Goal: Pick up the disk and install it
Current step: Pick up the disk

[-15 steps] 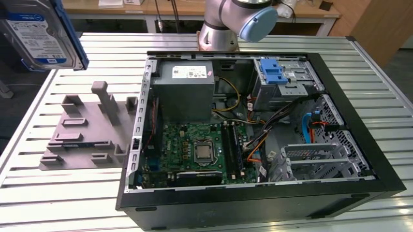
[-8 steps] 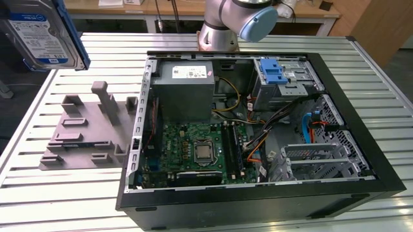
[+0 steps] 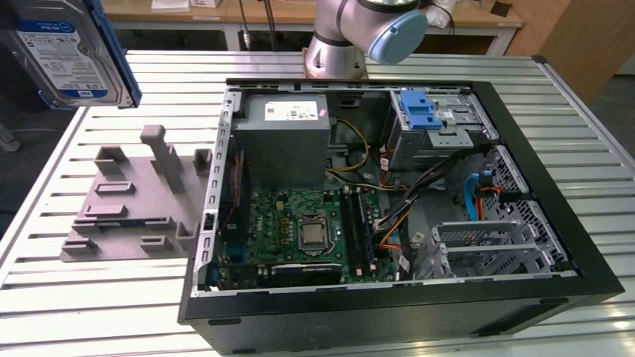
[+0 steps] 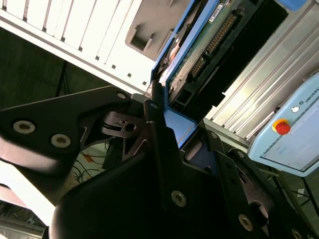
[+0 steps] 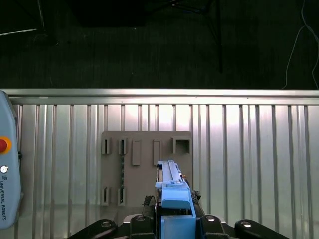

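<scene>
High at the exterior view's top left, well above the desk [image 3: 100, 297], hangs the disk [image 3: 74, 52]. It is a silver-grey hard drive with a white-and-blue label, edged by a blue carrier bracket [image 5: 174, 201]. In both wrist views the gripper [image 5: 174, 219] has its black jaws closed on the bracket end, with the drive's circuit-board side [image 4: 209, 45] projecting beyond them.

Directly under the disk, a grey fixture plate [image 3: 129, 201] with mostly empty upright slots lies flat on the ribbed desk. At the exterior view's right of that plate, well apart from the disk, lies the open computer case [image 3: 397, 193]. The case shows a grey power supply [image 3: 282, 141], a green motherboard [image 3: 308, 223] and a metal drive cage with a blue latch [image 3: 436, 123].

Risk, as a judgement: the grip sits at one end on plastic, so the drive's weight could tilt or slip it. Loose cables [image 3: 417, 182] beside the cage could snag it, and a skewed approach could jam the bracket against the cage.
</scene>
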Available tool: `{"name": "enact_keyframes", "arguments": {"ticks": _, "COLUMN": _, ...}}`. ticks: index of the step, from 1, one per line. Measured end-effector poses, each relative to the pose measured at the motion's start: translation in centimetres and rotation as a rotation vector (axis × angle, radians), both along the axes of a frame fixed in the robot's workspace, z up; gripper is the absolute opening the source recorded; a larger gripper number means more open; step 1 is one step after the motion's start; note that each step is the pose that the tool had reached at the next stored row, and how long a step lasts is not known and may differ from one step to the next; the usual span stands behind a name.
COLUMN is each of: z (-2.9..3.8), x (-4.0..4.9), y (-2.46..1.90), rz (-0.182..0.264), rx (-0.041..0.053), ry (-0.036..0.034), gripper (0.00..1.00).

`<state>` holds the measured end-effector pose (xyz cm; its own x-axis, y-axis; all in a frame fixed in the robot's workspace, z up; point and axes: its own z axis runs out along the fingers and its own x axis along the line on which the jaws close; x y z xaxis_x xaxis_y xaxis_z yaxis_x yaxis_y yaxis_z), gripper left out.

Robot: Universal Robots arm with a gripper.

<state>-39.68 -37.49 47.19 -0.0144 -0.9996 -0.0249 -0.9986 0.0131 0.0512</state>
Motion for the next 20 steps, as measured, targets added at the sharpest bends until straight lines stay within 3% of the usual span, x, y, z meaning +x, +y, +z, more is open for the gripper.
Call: {"name": "enact_keyframes", "arguments": {"ticks": 20, "z": 0.00, "x": 0.85, "y": 0.00, "rz": 0.000, "rx": 0.0000, "ry": 0.0014, "gripper": 0.36}}
